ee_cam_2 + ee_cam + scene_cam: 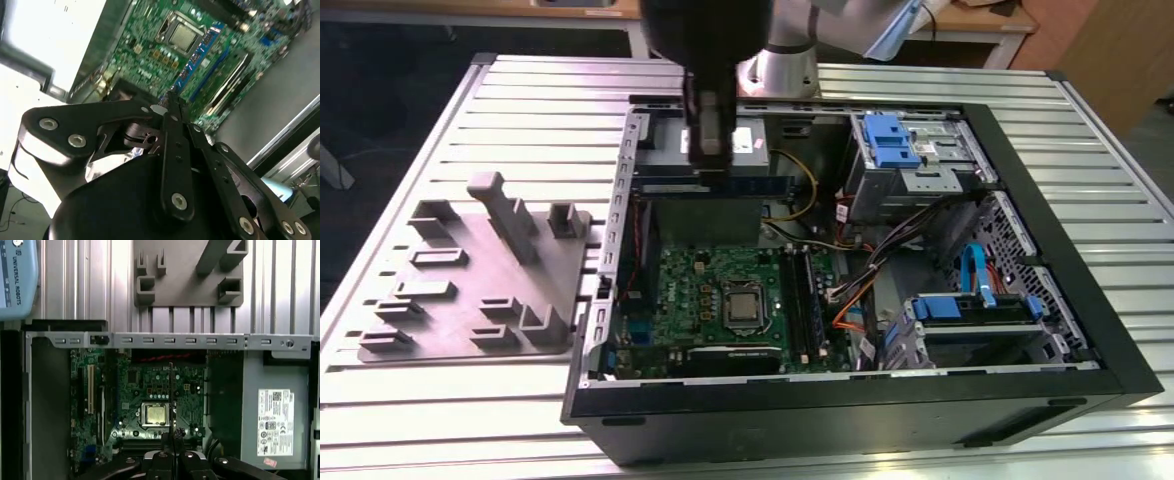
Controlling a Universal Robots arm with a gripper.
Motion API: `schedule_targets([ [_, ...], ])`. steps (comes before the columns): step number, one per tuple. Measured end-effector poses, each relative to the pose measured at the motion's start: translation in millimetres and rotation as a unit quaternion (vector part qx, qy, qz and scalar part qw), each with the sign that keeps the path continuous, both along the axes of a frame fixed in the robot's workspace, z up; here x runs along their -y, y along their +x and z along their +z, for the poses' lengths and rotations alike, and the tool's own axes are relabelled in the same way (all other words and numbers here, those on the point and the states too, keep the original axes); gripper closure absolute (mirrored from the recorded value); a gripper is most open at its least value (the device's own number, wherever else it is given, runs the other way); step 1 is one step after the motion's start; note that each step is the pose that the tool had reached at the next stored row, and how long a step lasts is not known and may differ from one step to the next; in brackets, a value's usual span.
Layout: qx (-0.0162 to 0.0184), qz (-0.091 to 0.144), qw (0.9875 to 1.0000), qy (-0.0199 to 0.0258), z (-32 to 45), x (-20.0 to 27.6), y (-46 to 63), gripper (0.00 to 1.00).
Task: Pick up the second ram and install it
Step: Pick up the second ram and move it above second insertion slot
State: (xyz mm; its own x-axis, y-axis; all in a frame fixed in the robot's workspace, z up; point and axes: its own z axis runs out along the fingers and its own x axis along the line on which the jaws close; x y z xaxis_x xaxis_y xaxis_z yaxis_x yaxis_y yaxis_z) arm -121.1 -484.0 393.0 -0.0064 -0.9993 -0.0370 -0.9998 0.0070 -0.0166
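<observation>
While held above motherboard (135,390) inside open computer case (854,410), second ram (196,57) was clamped edge-on in end effector (169,102). Pickup done; seating in slot (809,300) beside processor (156,413) judged outstanding.

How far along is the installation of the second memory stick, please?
Pickup looks done: the tool is shut on the long, thin dark memory stick, held over the open black computer case. Left: it is not yet seated in the dark slots beside the silver processor socket.
</observation>
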Motion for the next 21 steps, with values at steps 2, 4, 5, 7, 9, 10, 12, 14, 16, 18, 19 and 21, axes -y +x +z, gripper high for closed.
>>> schedule_targets([
  [2,-0.0001,0.0,1.0,0.0,-0.6,0.0,8.9,0.89],
  [4,-0.0001,0.0,1.0,0.0001,-1.3,0.0,18.0,0.89],
  [5,-0.0001,0.0,1.0,0.0001,-1.5,0.0,22.4,0.89],
  [7,-0.0002,0.0,1.0,0.0001,-1.6,0.0,29.4,0.89],
  [9,-0.0002,0.0,1.0,0.0001,-1.7,0.1,29.9,0.89],
  [10,-0.0002,0.0,1.0,0.0001,-1.7,0.1,29.9,0.89],
  [12,-0.0002,0.0,1.0,0.0002,-2.4,0.0,30.0,0.89],
  [14,-0.0002,0.0,1.0,0.0,-5.5,0.0,30.1,0.89],
  [16,-0.0002,-0.001,1.0,0.0,-9.1,0.0,30.2,0.89],
  [18,-0.0002,-0.001,1.0,0.0001,-12.9,0.0,30.4,0.89],
  [19,-0.0002,-0.001,1.0,0.0001,-14.7,0.0,30.4,0.89],
  [21,-0.0002,-0.003,1.0,0.0001,-18.3,0.0,30.6,0.89],
])
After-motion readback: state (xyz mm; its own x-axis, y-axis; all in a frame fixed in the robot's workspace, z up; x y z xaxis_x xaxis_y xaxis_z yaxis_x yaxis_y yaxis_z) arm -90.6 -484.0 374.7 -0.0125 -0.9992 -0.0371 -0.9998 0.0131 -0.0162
